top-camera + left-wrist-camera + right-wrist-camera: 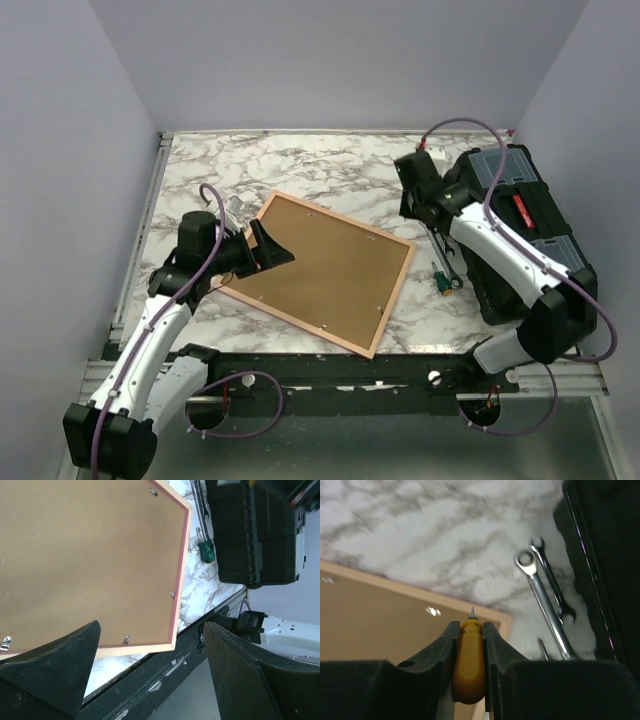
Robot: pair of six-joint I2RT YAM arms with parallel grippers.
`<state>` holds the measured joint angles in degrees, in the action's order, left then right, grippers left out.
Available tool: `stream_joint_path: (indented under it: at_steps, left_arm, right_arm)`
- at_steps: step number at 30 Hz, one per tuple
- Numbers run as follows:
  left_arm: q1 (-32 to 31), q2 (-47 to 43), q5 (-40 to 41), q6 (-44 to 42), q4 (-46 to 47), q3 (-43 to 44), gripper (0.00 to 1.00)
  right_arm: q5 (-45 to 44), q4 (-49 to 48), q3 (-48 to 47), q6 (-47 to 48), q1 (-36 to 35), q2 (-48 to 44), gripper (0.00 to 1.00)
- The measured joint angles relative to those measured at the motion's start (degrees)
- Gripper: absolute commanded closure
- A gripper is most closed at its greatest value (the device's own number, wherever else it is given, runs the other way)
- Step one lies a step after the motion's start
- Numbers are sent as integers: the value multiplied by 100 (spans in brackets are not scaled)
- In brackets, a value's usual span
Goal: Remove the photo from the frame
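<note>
The pink frame (pixel 320 270) lies face down on the marble table, with its brown backing board up. Small metal tabs (pixel 126 640) hold the board in. The photo is hidden under the board. My left gripper (pixel 263 247) is open and empty, high above the frame's left part; in the left wrist view the gripper (pixel 150 645) hangs over the frame's (pixel 90 555) near edge. My right gripper (pixel 469 625) is shut on a yellow-handled pointed tool (pixel 469 662), held over the frame's (pixel 380 625) far right corner; the gripper hides it in the top view (pixel 412 200).
A black toolbox (pixel 520 230) stands at the right edge of the table. Wrenches (pixel 542 595) and a green-handled tool (pixel 440 283) lie between the toolbox and the frame. A metal rail (pixel 140 230) runs along the table's left side.
</note>
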<state>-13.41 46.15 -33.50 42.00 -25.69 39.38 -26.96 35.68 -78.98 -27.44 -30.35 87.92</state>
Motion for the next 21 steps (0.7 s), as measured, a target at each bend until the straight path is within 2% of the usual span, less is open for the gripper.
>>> stream_joint_path:
  at_steps: [2, 9, 14, 21]
  left_arm:
    - [-26, 219, -50, -81, 26, 175, 2]
    - [-98, 1069, -39, -417, -55, 1408, 2]
    - [-109, 1674, -96, -535, -66, 2459, 1]
    - [-131, 2361, -63, -903, -111, 3545, 2]
  right_arm:
    - [-116, 448, 501, -168, -17, -356, 99]
    - [-116, 1480, 1462, -730, -35, -697, 99]
    - [111, 1342, 1937, -859, -35, -737, 99]
    - [522, 525, 2409, -962, -35, -737, 99]
